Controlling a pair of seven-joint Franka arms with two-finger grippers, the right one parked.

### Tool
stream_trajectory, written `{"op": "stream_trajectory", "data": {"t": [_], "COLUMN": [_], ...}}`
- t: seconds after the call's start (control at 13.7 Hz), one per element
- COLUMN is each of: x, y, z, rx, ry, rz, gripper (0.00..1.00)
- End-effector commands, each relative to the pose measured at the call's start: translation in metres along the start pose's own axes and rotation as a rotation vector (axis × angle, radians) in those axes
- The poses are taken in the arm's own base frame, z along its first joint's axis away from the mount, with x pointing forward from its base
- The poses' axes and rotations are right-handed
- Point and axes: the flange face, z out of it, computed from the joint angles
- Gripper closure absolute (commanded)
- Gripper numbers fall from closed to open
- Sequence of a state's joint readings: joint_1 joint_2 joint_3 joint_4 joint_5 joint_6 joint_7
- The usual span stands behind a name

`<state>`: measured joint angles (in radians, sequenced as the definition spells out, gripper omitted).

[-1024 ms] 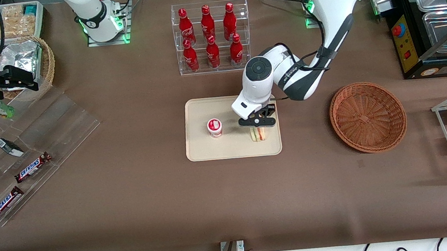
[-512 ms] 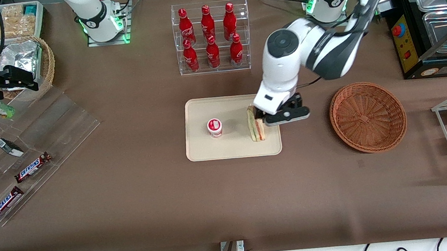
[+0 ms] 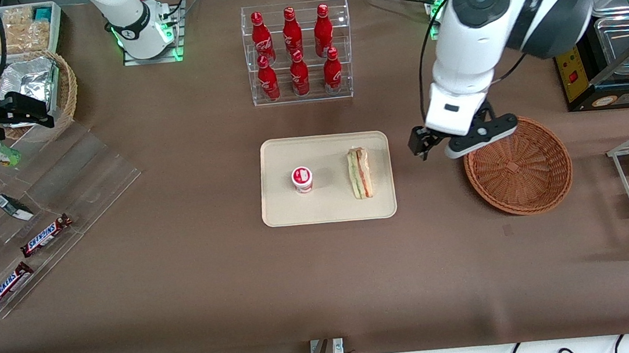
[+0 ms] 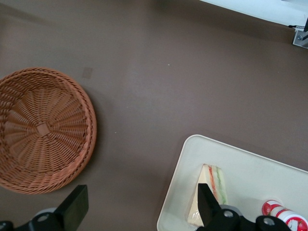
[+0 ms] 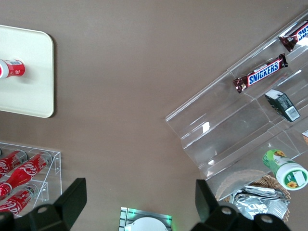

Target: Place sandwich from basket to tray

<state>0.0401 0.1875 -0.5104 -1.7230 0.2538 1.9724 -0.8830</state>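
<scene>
The sandwich (image 3: 360, 173) lies on the tray (image 3: 283, 215), at three o'clock from a small cup (image 3: 302, 179), while the empty claw (image 3: 463, 143), fingers apart, hangs between tray and bare basket (image 3: 549, 187); the task looks done.

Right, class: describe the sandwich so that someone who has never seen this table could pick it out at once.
Find the cream tray in the middle of the table, nearer the camera than the rack of red bottles. On it, at the end toward the wicker basket, lies the sandwich. Unlike the small red-and-white cup beside it, it is a layered wedge. The gripper hovers open, empty, between tray and basket.
</scene>
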Motion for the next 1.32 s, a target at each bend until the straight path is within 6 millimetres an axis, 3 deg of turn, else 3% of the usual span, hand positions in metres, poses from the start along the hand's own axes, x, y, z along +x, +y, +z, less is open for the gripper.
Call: {"op": "stream_trajectory", "data": {"t": [0.0,0.22,0.44,0.8,0.95,1.24], "x": [0.011,0.046,0.067,0.081,0.081,0.08], "y": [-0.034,-0.081,-0.122,-0.196,-0.206,-0.204], "z": [-0.026,-0.046,-0.057,-0.087,-0.094,-0.101], "rx": [0.01,-0.017,-0.014,-0.068,-0.073,-0.065], "ry": [-0.068,-0.132,-0.185,-0.22,-0.22,-0.207], "rz": [0.058,0.117,0.194,0.36,0.437,0.455], "gripper": [0.0,0.0,0.0,0.0,0.0,0.0]}}
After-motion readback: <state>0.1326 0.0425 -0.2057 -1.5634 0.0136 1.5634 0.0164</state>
